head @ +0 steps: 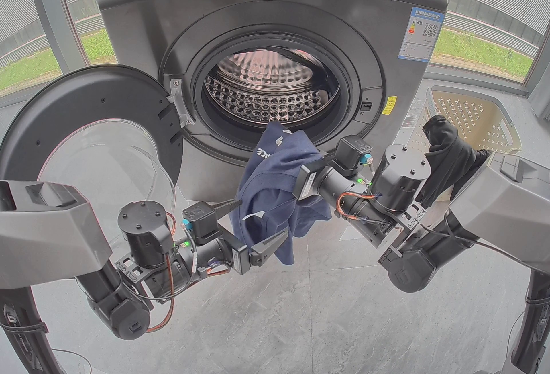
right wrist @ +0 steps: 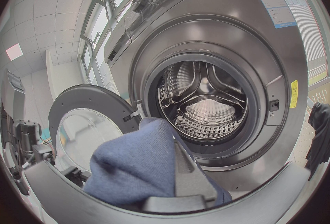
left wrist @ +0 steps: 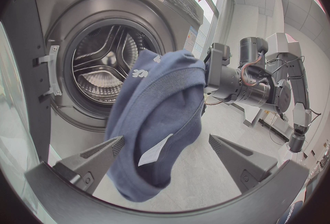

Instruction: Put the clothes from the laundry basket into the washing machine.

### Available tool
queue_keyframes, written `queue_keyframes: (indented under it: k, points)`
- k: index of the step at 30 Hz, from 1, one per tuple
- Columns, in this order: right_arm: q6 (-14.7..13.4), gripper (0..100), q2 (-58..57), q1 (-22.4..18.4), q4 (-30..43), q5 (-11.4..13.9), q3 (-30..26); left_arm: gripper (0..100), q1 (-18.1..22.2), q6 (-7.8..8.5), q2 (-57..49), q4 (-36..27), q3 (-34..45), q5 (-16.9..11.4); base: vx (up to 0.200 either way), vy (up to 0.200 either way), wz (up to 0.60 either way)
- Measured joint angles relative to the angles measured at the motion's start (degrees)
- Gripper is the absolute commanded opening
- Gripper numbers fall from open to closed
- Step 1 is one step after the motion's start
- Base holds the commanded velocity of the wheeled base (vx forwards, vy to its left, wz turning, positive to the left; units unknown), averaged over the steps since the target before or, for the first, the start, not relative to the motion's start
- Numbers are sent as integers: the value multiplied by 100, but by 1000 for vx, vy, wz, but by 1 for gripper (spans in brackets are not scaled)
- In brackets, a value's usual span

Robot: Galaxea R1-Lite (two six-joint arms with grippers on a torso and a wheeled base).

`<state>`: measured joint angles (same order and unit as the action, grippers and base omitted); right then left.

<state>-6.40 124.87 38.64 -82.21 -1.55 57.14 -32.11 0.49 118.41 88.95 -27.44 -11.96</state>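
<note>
Navy garment [head: 275, 180] hanging just before the washer's [head: 143, 31] open drum [head: 263, 77], clenched in the right tool [right wrist: 172, 173]; its lower folds fall between the spread fingers of the left tool [head: 258, 223], which grips nothing. Door [head: 86, 106] stands wide open at left. A black garment [head: 450, 157] is draped over the rim of the basket [head: 487, 117] on the floor, right of the washer.

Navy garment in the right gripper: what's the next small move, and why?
Probably move the left gripper in to take the garment's low end, while it is held before the drum by the right gripper. It is shut on the navy garment, which hangs outside it, its low end within the open left gripper. The door is swung wide and the drum looks empty.
</note>
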Motion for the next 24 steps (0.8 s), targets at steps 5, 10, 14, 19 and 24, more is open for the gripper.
queue_keyframes:
  k: [5, 10, 14, 19, 24]
  points:
    - [-2, 0, -28, 134, 2, -11, -9, 100, -96, -13, 295, 2, -254, 37, 0, 0, 0]
    - [-9, 0, -39, 261, 2, -23, -17, 100, -116, -16, 541, 0, -552, 121, 0, 0, 0]
    - [-22, 0, -41, 344, 10, -30, -30, 100, -118, -24, 673, 0, -795, 149, 0, 0, 0]
    - [-49, 0, -45, 449, 10, -39, -56, 100, -110, -24, 877, 2, -1103, 160, 0, 0, 0]
    - [-79, 0, -83, 545, 10, -68, -116, 100, -77, -24, 1079, 0, -1313, 213, 0, 0, 0]
